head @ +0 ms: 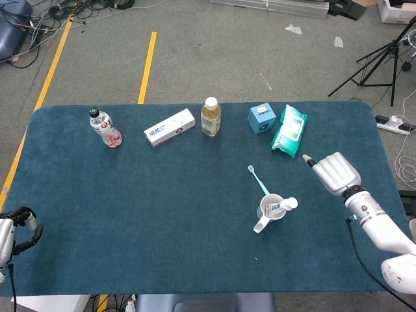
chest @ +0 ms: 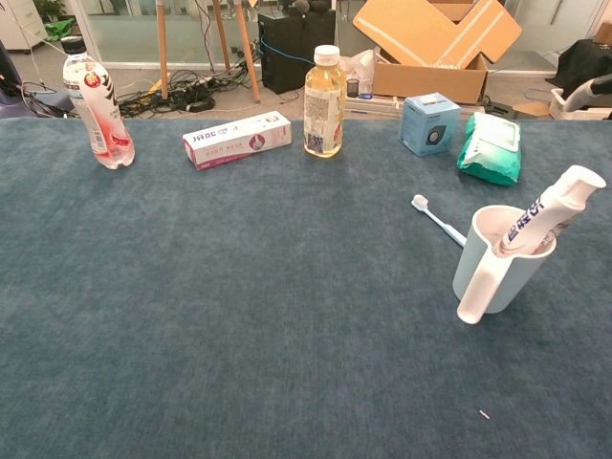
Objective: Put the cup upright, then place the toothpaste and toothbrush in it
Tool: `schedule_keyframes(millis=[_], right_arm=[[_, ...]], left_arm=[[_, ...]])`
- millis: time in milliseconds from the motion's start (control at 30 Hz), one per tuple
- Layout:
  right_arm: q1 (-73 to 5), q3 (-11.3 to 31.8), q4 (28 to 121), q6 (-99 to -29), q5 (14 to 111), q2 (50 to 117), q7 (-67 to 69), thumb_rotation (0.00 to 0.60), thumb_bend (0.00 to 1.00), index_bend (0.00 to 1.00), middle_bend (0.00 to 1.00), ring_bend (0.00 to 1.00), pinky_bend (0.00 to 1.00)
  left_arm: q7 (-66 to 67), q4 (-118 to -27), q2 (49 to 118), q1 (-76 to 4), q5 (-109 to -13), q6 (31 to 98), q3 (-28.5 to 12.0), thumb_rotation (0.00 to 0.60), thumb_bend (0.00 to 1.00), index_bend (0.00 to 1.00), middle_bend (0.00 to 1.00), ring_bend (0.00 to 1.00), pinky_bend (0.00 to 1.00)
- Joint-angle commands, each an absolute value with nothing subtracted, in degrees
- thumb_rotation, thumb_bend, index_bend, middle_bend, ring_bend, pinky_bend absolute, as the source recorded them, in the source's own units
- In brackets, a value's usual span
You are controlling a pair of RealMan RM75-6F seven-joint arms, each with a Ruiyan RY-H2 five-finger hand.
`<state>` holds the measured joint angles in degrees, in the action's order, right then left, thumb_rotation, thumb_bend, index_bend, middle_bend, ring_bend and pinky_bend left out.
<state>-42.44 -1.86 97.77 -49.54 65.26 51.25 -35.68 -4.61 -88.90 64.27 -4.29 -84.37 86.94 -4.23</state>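
The pale blue cup stands upright at the table's right centre, handle toward the front. A white toothpaste tube leans inside it, cap up and to the right. The toothbrush lies flat on the cloth just behind the cup, head pointing away. My right hand hovers to the right of the cup and behind it, back upward, holding nothing. My left hand rests at the front left edge, loosely curved and empty.
Along the far side stand a water bottle, a toothpaste box, a yellow drink bottle, a blue box and a green wipes pack. The blue table cloth covers the table.
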Motion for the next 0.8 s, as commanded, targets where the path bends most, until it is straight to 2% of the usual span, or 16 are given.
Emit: schedule_keyframes(millis=[33, 233, 367, 800], right_arm=[[-41.02, -2.17, 88.71, -48.99, 76.99, 54.9, -21.97, 0.6, 0.81, 0.15, 0.66, 0.75, 0.87], [-41.41, -4.01, 81.4, -49.81, 88.7, 56.89, -8.35, 0.6, 0.8, 0.11, 0.66, 0.75, 0.87], [-42.88, -5.95, 78.61, -48.9, 94.6, 57.22, -2.85, 0.6, 0.79, 0.01, 0.65, 0.75, 0.87], [-45.54, -10.24, 75.54, -46.16, 101.79, 58.49, 9.87, 0.6, 0.79, 0.0, 0.64, 0.75, 0.87]], left_arm=[[-4.26, -88.12, 64.8, -4.7, -83.88, 86.6, -4.69, 0.6, 0.36, 0.57, 0.47, 0.54, 0.52], [-4.79, -85.09, 66.01, -5.46, -83.65, 86.15, -5.31, 0.6, 0.36, 0.57, 0.46, 0.54, 0.52], [-4.64, -83.53, 66.23, -6.29, -82.8, 84.48, -5.6, 0.6, 0.36, 0.57, 0.46, 0.54, 0.52], [-2.25, -83.06, 66.65, -7.65, -79.85, 81.32, -6.28, 0.6, 0.35, 0.57, 0.46, 0.54, 0.52]])
